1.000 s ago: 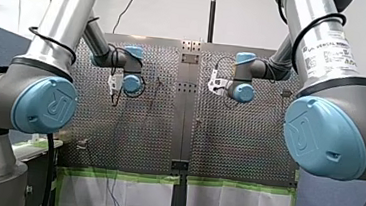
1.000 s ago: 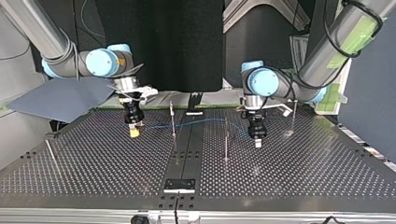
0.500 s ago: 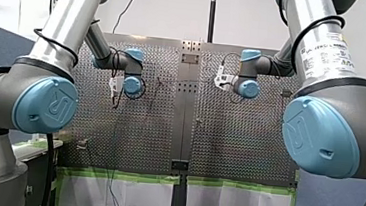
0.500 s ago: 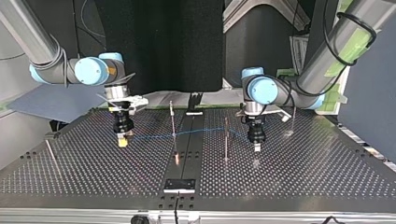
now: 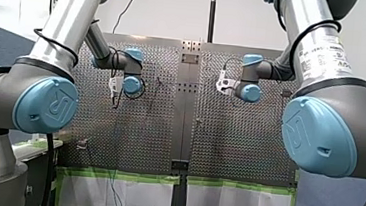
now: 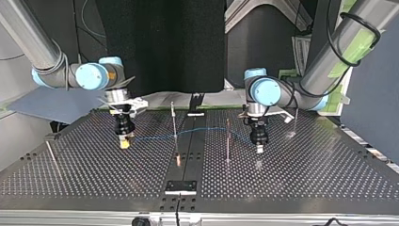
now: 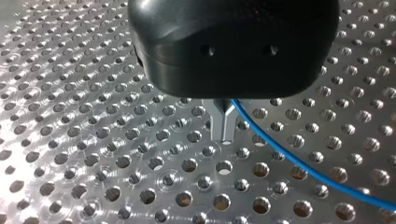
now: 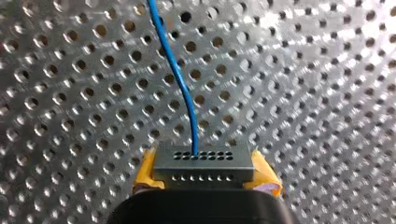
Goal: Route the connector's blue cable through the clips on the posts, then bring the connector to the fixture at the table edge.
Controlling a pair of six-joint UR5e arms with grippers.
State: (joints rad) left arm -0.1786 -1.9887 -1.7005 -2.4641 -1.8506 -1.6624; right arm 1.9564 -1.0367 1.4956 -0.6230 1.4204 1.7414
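In the top view my right gripper hangs just above the table at the left, its yellow pads shut on the grey connector. The blue cable leaves the connector, crosses the thin post near the middle, passes a second post and ends at my left gripper. In the left wrist view the metal fingers of that gripper are shut on the blue cable, tips close above the perforated plate. The black fixture sits at the table's near edge in the top view.
Another upright post stands at the top view's right, and a leaning rod at its left. A small black bracket sits at the far edge. The perforated table spreads wide on both sides.
In the top view my right gripper has carried the connector leftward and a bit nearer the camera, drawing the cable straighter against the middle post. My left gripper has hardly moved.
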